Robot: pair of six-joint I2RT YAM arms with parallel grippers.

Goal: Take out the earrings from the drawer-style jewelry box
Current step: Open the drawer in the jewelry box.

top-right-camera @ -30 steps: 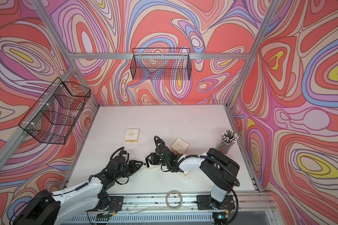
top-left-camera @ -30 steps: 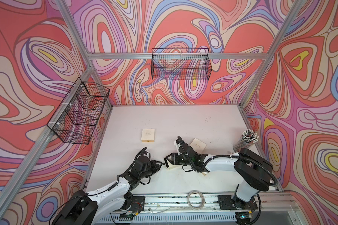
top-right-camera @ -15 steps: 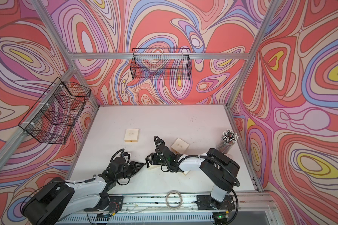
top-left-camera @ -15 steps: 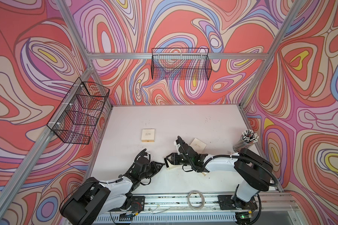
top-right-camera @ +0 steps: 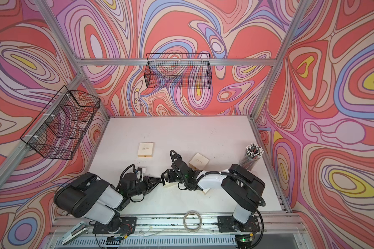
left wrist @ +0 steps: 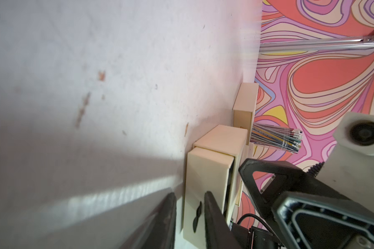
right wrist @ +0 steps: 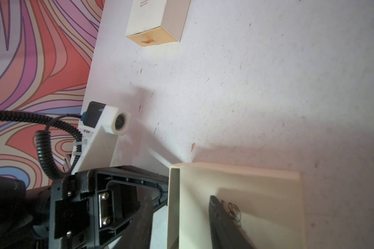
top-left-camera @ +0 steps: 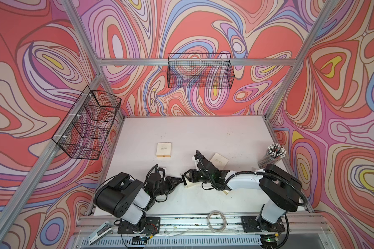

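Note:
The cream jewelry box [top-left-camera: 188, 183] lies flat between my two grippers in both top views. In the left wrist view its drawer front [left wrist: 203, 179] sticks slightly out of the sleeve and carries a dark pull tab [left wrist: 198, 213]. My left gripper [left wrist: 190, 193] is at that front, jaws a little apart, with the tab between them close to one finger. In the right wrist view my right gripper [right wrist: 179, 196] stands open. One of its fingers [right wrist: 222, 220] lies over the box's lettered top [right wrist: 263, 194], the other is past the drawer end. The earrings are hidden.
Two more cream boxes lie farther back, one straight [top-left-camera: 164, 149] and one tilted [top-left-camera: 219, 160] beside the right arm. A cup of black white-tipped sticks [top-left-camera: 273, 154] stands at the right edge. Black wire baskets [top-left-camera: 200, 71] [top-left-camera: 88, 122] hang on the walls. A cable coil [top-left-camera: 216, 217] lies on the front rail.
The left arm's large links have swung up and in toward the table, while its gripper has stayed at the box's drawer end. The right arm and the box have not moved.

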